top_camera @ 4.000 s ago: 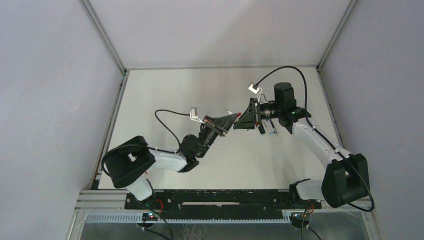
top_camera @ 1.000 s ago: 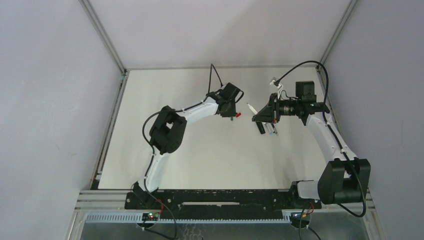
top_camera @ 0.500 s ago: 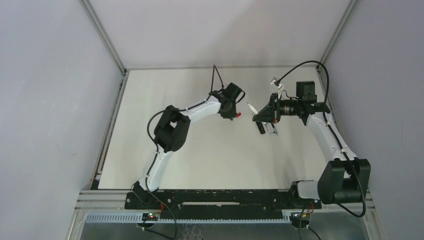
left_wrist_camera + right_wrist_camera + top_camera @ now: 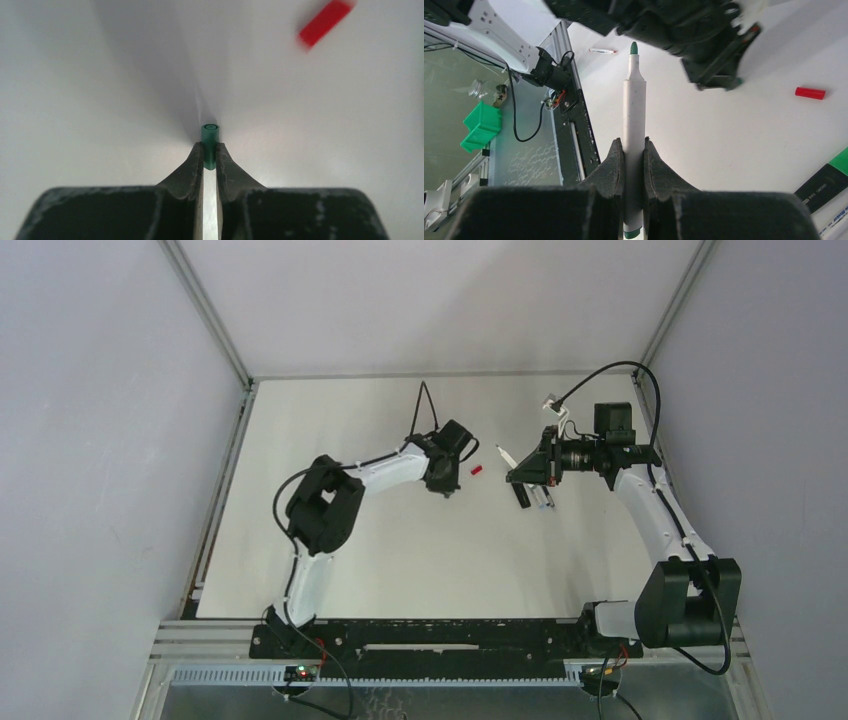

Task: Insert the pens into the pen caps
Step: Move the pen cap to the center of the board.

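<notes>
Pinching green cap [image 4: 210, 142] in left gripper [image 4: 210, 156], green-tipped marker [image 4: 634, 120] in right gripper [image 4: 633, 150].
Probably light, slick plastic; best held mid-barrel.

The small green plastic cap [image 4: 210, 136] looks smooth and a bit shiny. The white plastic pen with a green tip [image 4: 634, 115] is smooth too. The flat white counter [image 4: 100, 75] is matt.

— Between our left gripper [image 4: 447, 488], pinching the green cap [image 4: 210, 134], and our right gripper [image 4: 512, 477] we have a lane; only the red cap [image 4: 476, 470] lies in it.
— Our pen [image 4: 634, 100] juts into it. Spare pens [image 4: 535, 498] crowd the right gripper's near side; the table [image 4: 400, 560] nearer us gives room.
</notes>
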You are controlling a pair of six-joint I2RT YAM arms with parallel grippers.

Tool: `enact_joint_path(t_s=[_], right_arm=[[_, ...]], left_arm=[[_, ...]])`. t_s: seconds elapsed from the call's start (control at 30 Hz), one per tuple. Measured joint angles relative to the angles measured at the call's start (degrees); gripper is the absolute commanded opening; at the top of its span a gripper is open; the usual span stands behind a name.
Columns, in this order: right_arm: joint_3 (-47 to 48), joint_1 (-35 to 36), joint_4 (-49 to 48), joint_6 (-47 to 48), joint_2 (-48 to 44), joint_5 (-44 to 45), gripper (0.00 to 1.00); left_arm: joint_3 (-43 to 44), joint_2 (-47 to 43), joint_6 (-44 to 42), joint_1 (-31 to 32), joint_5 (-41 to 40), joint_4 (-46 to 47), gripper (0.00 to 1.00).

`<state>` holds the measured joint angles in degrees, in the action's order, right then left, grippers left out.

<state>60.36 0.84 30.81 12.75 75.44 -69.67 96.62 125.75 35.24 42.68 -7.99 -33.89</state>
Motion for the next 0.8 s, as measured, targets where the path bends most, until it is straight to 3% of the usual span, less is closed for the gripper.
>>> enact_joint_path(t_s=[0.3,0.4,0.47,0.63,0.8], right_arm=[[0.0,0.0,0.3,0.2,0.0,-1.1,0.00],[0.0,0.0,0.3,0.2,0.0,-1.4,0.00],[0.0,0.0,0.3,0.2,0.0,-1.6,0.00],[0.0,0.0,0.5,0.2,0.0,-1.6,0.00],[0.0,0.0,0.9,0.3,0.0,-1.6,0.00]], left_arm=[[-33.2,-23.1,-3.2,7.6,-1.9,4.6,0.10],[-40.0,-28.5,-2.7,10.1,-2.1,6.5,0.11],[-42.6,-30.6,-2.2,11.2,-2.4,7.6,0.13],[-43.8,-31.1,-2.2,12.0,-3.7,8.9,0.30],[-41.4,-28.7,-2.9,12.6,-4.3,7.2,0.32]])
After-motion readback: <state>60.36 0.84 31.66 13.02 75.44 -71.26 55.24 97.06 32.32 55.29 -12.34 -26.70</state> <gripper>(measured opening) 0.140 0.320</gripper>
